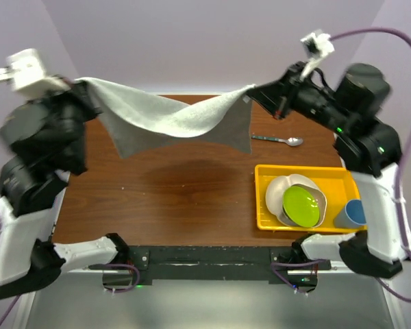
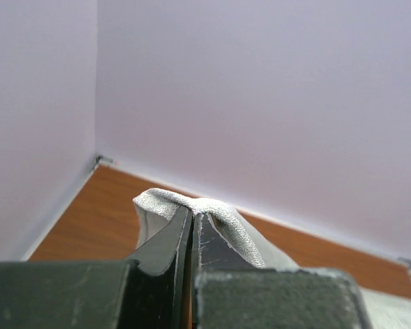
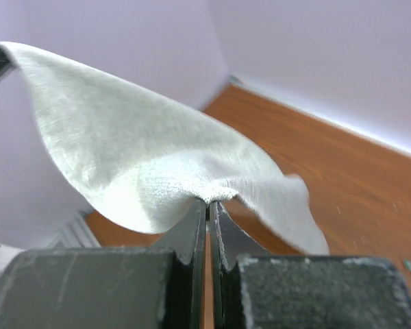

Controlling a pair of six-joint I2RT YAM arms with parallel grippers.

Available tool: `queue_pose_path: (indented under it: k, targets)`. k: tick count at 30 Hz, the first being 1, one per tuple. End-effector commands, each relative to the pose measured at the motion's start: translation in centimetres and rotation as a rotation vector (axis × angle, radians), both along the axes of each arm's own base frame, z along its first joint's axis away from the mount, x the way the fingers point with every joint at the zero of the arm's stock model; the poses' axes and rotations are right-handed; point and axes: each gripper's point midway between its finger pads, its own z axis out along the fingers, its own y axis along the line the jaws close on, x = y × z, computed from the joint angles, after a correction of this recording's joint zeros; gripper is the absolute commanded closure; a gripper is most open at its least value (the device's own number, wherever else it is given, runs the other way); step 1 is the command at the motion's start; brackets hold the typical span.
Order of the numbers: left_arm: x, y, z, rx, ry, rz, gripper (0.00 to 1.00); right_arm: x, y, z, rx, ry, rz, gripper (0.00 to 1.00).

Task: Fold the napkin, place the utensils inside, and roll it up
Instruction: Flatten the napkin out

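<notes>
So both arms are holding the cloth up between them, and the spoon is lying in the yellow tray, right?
Not quite. The spoon isn't in the tray. It lies on the bare table just beyond the tray, as the top view shows. The rest is right: the left gripper and right gripper each pinch the cloth, which hangs between them.

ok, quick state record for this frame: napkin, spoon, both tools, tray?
napkin: held up over the table, spanned between both tools, middle sagging
left tool: shut on one napkin corner
right tool: shut on another corner
spoon: lying on the table, near the tray, not in the napkin
tray: yellow, holds bowls and a blue cup
fold: not yet made
</notes>
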Motion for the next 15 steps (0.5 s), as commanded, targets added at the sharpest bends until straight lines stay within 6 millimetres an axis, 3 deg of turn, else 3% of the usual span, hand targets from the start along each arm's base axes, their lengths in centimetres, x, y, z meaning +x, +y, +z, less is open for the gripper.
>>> queue_pose_path:
  k: [1, 2, 5, 8, 10, 13, 14, 15]
  targets:
    - [-5.0, 5.0, 6.4, -0.103, -0.241, -0.004, 1.00, -6.9, -0.1, 5.1, 0.120, -0.187, 0.197, 1.00]
    - [-5.5, 5.0, 6.9, -0.101, -0.253, -0.033, 1.00, -8.5, -0.8, 5.9, 0.145, -0.215, 0.207, 1.00]
    - [-6.7, 5.1, 7.8, -0.109, -0.282, -0.099, 1.00, -10.4, -1.2, 6.9, 0.199, -0.207, 0.233, 1.00]
    - [-6.0, 3.4, 7.3, -0.108, -0.271, -0.160, 1.00, -10.3, -0.7, 6.1, 0.226, -0.125, 0.246, 1.00]
    - [-4.6, 1.6, 5.9, -0.083, -0.227, -0.185, 1.00, -9.0, -0.6, 5.4, 0.237, -0.080, 0.207, 1.00]
    - [-0.9, -1.1, 1.9, -0.037, -0.089, -0.132, 1.00, -4.9, -0.7, 2.6, 0.221, 0.038, 0.059, 1.00]
    - [1.2, -2.0, -0.9, 0.022, 0.009, -0.063, 1.00, -3.7, -0.6, 0.7, 0.197, 0.108, 0.017, 1.00]
    - [2.5, -2.6, -2.9, 0.059, 0.069, -0.023, 1.00, -0.7, -0.4, -1.9, 0.159, 0.189, -0.071, 1.00]
